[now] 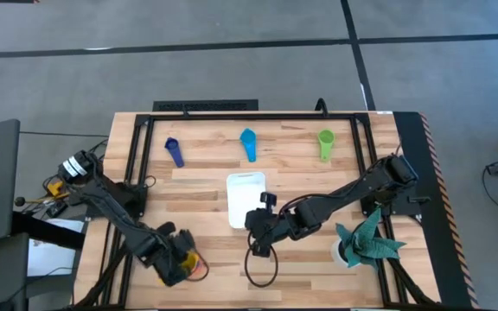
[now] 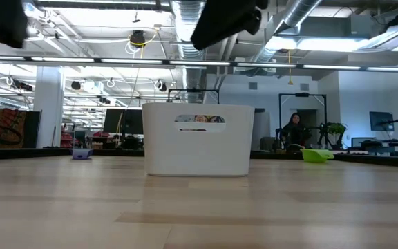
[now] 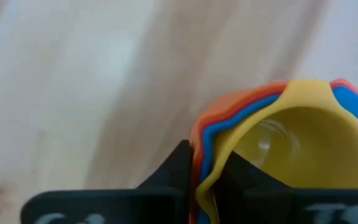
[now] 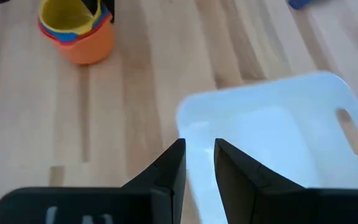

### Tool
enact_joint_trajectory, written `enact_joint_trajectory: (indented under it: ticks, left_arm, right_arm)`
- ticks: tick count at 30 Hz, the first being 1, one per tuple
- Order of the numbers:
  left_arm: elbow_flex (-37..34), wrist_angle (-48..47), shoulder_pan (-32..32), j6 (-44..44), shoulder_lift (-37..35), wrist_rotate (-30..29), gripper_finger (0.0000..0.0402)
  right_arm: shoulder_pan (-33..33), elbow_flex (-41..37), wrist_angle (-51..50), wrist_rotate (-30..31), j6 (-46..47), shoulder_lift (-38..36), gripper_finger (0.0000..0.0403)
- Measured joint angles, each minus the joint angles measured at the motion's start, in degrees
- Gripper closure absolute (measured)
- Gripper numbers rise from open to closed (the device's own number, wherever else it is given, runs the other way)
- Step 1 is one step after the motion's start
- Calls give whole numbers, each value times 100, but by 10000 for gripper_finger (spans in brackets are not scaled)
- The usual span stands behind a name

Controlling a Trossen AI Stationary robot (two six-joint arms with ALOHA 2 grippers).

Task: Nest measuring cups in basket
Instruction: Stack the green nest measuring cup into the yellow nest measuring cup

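A nested stack of measuring cups [image 4: 76, 31], yellow innermost, then blue, red and orange, is near the table's front left, and my left gripper [image 1: 182, 257] is shut on its rim. The white basket [image 1: 246, 199] lies mid-table. My right gripper [image 4: 199, 155] hovers at the basket's near end, its fingers a little apart with nothing between them. Along the far side, three single cups lie on the table: dark blue [image 1: 174, 151], light blue [image 1: 248, 144] and green [image 1: 326, 144]. My left gripper pinches the stack's rim wall [image 3: 207, 149], one finger [image 3: 244, 174] inside the yellow cup and the other [image 3: 176, 165] outside the orange one, so several nested walls lie between them. The fingers come steeply from above. The stack is upright, its orange base apparently off the table.
A teal folded-paper plant [image 1: 367, 242] stands at the front right. A dark frame [image 1: 249, 117] borders the table's far and side edges. Bare wood lies between the stack and the basket. In the low view, a person [image 2: 294, 130] shows in the room far behind the table.
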Motion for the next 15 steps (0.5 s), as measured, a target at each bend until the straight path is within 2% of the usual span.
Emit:
enact_joint_trajectory:
  ticks: [4,8,12,15]
  left_arm:
    - [0,-668,487,-476,-11,-125,373]
    - [-2,-962,1013,-564,-9,-125,319]
    - [-11,-861,1422,-377,-7,-43,276]
    - [32,-787,1563,-139,-19,178,256]
  right_arm:
    - [143,0,-484,390,128,0,296]
    - [291,-105,-1056,933,479,-4,296]
    - [285,-688,-932,913,783,-116,296]
    - [232,-1223,-233,755,980,-289,296]
